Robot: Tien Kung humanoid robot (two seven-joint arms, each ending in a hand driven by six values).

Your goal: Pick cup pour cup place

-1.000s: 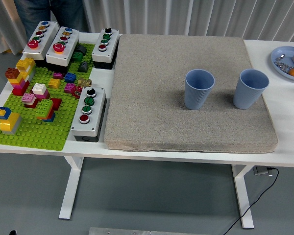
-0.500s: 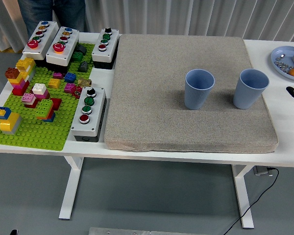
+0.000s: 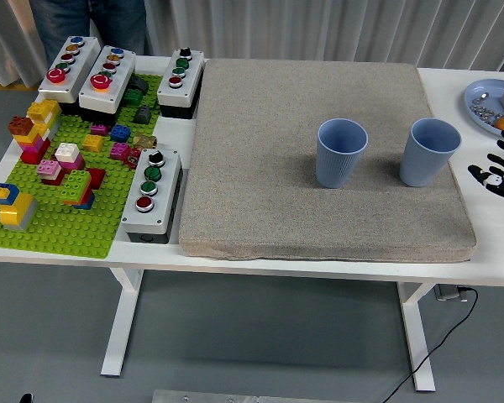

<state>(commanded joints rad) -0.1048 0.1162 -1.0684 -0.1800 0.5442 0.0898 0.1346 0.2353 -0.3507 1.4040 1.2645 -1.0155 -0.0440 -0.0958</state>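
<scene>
Two light blue ribbed cups stand upright on a grey mat (image 3: pixel 260 143). The left cup (image 3: pixel 341 153) is near the mat's middle right, the right cup (image 3: pixel 429 152) close to the mat's right edge. My right hand (image 3: pixel 497 170) comes in at the picture's right edge, a short way right of the right cup and apart from it, its black fingers spread and holding nothing. I cannot see what the cups contain. The left arm does not show.
A blue plate (image 3: pixel 480 109) with small items sits at the far right. A green brick baseplate (image 3: pixel 59 227) with coloured bricks and several button boxes (image 3: pixel 153 195) fills the table's left. A person (image 3: pixel 88 18) stands at the far left side.
My right hand has come in from the right edge and moved left toward the right cup. The cups have not moved.
</scene>
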